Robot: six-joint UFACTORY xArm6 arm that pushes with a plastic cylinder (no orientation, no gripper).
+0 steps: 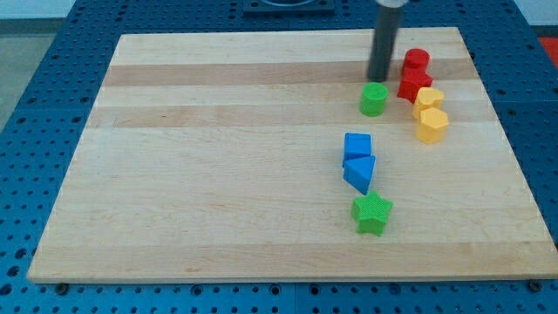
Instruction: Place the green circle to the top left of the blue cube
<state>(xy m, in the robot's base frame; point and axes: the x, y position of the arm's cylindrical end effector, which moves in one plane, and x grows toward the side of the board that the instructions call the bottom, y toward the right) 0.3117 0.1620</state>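
Two green, two blue, two red, two yellow blocks — my tip [378, 78] just above green circle [373, 99].

My tip [379, 78] just above the green circle [373, 99] (blue cube [357, 145] below).

My straight dark rod stands upright near the view's top right, my tip [378, 79] touching the board.

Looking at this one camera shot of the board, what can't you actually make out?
- Whether my tip touches the green circle: the rod's end meets the circle's top edge in this view.
- The rod's upper part: cut off by the view's top.
- The red block and yellow block shapes: clustered, partly overlapping.
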